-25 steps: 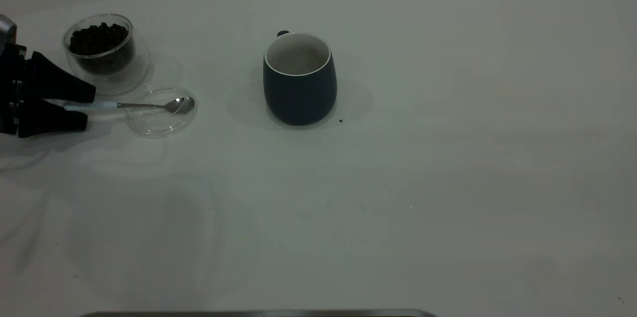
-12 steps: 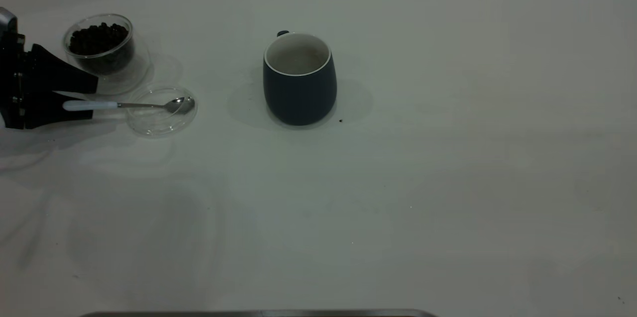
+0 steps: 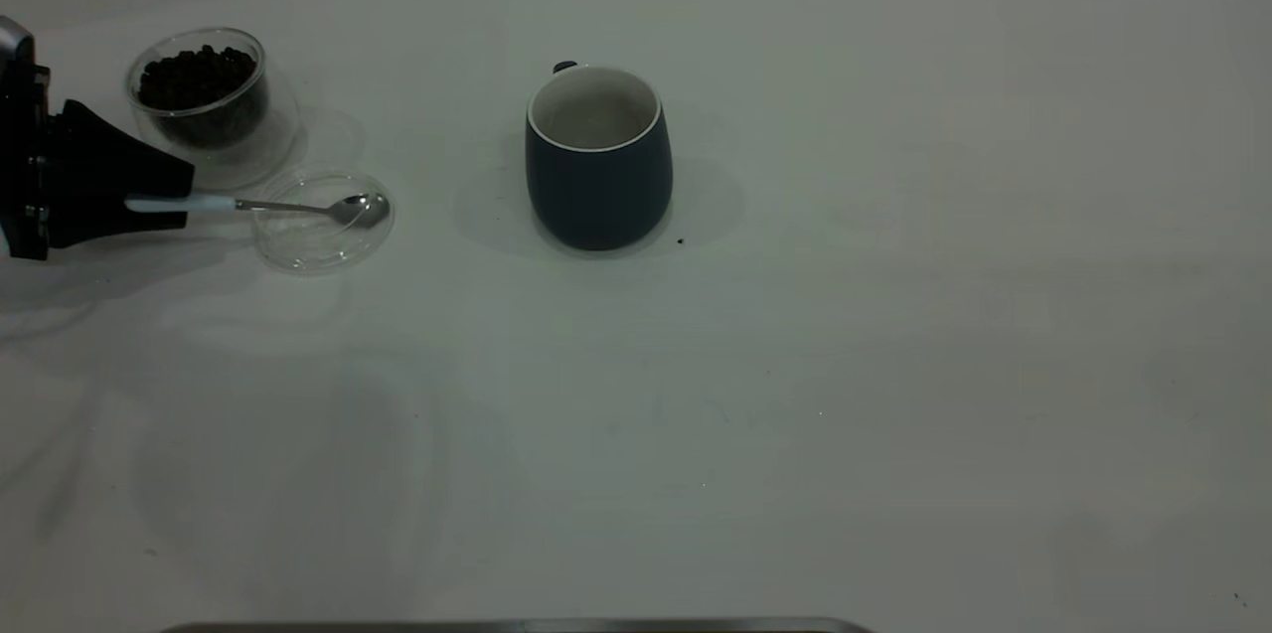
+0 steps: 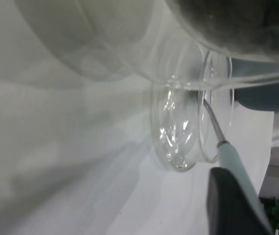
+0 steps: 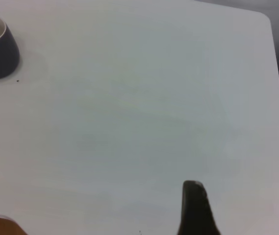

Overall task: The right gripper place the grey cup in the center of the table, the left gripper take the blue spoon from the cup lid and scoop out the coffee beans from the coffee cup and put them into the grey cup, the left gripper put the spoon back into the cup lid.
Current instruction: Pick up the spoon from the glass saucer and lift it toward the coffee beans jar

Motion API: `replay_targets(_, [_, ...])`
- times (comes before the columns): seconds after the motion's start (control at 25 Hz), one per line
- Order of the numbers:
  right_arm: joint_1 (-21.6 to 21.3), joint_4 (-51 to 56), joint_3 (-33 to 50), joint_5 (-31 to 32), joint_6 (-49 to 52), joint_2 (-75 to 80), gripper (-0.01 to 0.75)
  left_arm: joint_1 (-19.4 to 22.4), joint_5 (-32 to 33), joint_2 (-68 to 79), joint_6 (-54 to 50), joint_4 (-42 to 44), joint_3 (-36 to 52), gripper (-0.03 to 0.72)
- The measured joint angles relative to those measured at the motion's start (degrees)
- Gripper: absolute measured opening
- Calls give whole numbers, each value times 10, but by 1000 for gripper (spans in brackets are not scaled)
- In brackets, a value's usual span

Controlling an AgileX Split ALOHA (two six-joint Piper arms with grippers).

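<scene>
Left gripper [image 3: 159, 201] closing on the spoon handle; scooping not yet begun.

The mug [image 3: 598, 156] already stands upright near the middle of the table [image 3: 894, 365], so the first step looks done (one stray bean [image 3: 680, 240] lies just beside its base). At the left edge of the exterior frame the left gripper's jaws are pinched narrow around the pale handle of the spoon [image 3: 258, 207], whose steel bowl rests in the clear lid [image 3: 320, 221]. The glass cup [image 3: 204, 101], upper left, is full of coffee beans [image 3: 197, 77], and none show in the mug. Left to do: lift, scoop, tip, return the spoon. Of the right gripper only one dark finger [image 5: 194, 208] shows over bare table, but its jaws are open and empty.
</scene>
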Motion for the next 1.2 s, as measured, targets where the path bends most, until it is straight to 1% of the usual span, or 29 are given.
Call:
replay_targets(0.08, [0, 0, 0, 0, 0, 0, 461, 0, 0, 0, 0, 0, 0, 237])
replay_targets(0.16, [0, 0, 0, 0, 0, 0, 461, 0, -2, 0, 0, 0, 0, 186])
replay_targets(0.24, [0, 0, 0, 0, 0, 0, 461, 0, -3, 0, 0, 0, 0, 152])
replay_targets(0.6, [0, 0, 0, 0, 0, 0, 461, 0, -2, 0, -4, 4, 0, 145])
replay_targets(0.68, [0, 0, 0, 0, 0, 0, 461, 0, -2, -3, -4, 12, 0, 132])
replay_targets(0.92, [0, 0, 0, 0, 0, 0, 461, 0, -1, -25, -10, 33, 0, 131])
replay_targets(1.2, [0, 0, 0, 0, 0, 0, 461, 0, 3, -69, -48, 98, 0, 131])
